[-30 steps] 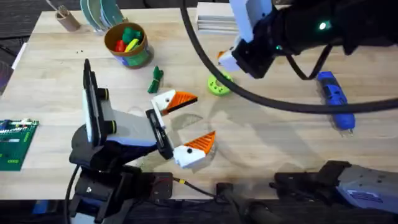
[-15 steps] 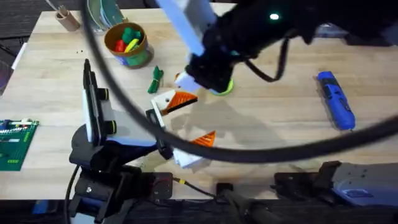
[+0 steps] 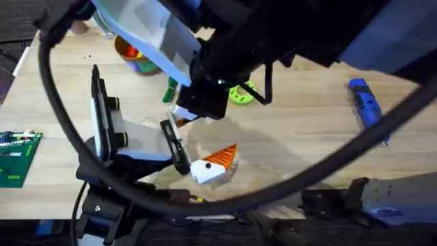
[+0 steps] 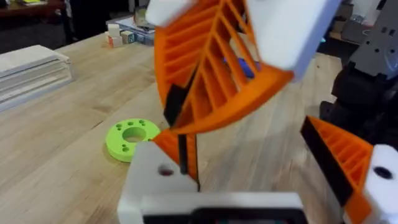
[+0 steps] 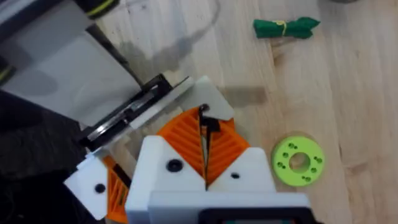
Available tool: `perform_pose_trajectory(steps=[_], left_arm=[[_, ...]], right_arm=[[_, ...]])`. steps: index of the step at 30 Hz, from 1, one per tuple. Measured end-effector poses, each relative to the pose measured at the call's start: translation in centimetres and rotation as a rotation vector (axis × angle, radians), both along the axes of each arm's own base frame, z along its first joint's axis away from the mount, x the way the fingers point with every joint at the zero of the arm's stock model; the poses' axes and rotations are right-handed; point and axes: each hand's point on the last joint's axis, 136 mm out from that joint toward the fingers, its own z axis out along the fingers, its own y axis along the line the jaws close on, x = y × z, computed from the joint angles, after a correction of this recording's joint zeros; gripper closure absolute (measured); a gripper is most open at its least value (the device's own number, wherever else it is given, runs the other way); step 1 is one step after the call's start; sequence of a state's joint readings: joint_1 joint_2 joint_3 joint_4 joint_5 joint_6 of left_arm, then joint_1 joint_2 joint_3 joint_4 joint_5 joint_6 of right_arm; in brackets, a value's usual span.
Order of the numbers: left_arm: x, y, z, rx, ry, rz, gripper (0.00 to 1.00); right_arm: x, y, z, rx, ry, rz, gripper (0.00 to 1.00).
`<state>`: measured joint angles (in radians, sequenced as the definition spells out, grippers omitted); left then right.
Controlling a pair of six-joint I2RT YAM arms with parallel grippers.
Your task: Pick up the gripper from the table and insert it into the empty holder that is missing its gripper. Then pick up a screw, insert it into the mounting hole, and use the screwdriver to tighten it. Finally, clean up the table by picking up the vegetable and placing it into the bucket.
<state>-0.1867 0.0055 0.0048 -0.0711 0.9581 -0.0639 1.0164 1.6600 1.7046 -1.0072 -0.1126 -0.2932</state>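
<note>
Right claw (image 5: 205, 155) reaches across, pads pressed together over the left claw (image 3: 198, 140), which gapes wide

Vegetable (image 3: 171, 87) between bucket (image 3: 140, 60) and disc (image 3: 240, 94); screwdriver (image 3: 366, 109) far right.

A light wooden table (image 3: 300, 137) fills the scene. A round lime-green disc with holes (image 3: 240, 95) lies near its centre, towards twelve o'clock. A green circuit board (image 3: 15, 158) sits at the table's nine o'clock edge. A stack of pale flat boards (image 4: 31, 71) rests well apart from the disc.
</note>
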Motion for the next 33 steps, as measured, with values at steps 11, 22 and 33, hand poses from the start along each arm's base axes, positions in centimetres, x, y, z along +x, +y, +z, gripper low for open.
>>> perform_pose_trajectory(steps=[11,22,33], left_arm=[[0.0,0.0,0.0,0.000,0.000,0.000,0.007],[-0.1,0.0,-0.1,0.002,0.006,-0.007,0.008],[-0.2,-0.1,-0.1,0.000,0.011,-0.014,0.008]], right_arm=[[0.7,-0.4,-0.1,-0.021,-0.036,-0.023,0.993],[0.8,-0.1,0.0,-0.016,-0.040,-0.021,0.993],[1.1,0.1,-1.1,-0.043,-0.032,-0.025,0.994]])
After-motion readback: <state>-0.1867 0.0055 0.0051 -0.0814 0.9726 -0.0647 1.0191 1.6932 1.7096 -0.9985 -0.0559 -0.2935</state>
